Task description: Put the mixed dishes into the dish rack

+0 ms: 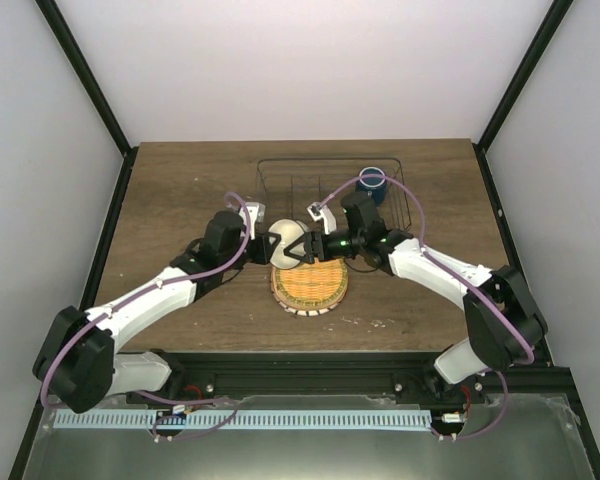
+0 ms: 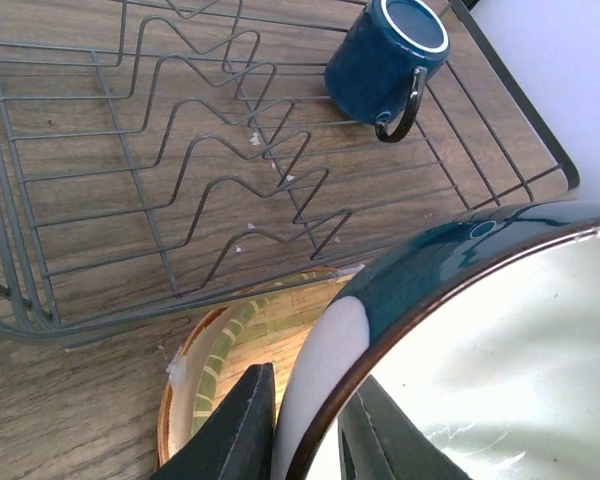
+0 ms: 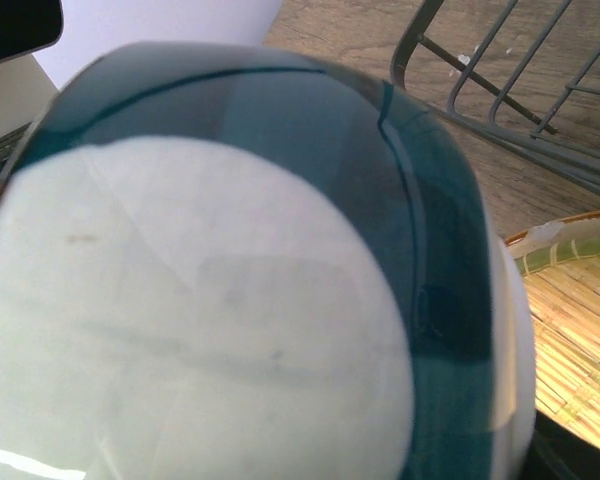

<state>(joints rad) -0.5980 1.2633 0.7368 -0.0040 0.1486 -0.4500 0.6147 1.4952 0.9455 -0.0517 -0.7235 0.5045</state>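
Mid-frame in the top view, your left gripper [image 1: 272, 247] pinches the bowl [image 1: 287, 238] by its rim, holding it above the plate [image 1: 308, 290], likely so the right gripper [image 1: 306, 247] can take it. You cannot tell whether that one grips. Upper right, the rack [image 1: 290, 180] holds the mug [image 1: 372, 185].

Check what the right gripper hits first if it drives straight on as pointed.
The bowl: it fills the view of the right gripper dead ahead, rim pinched by the left gripper. Whether they touch yet is unclear.
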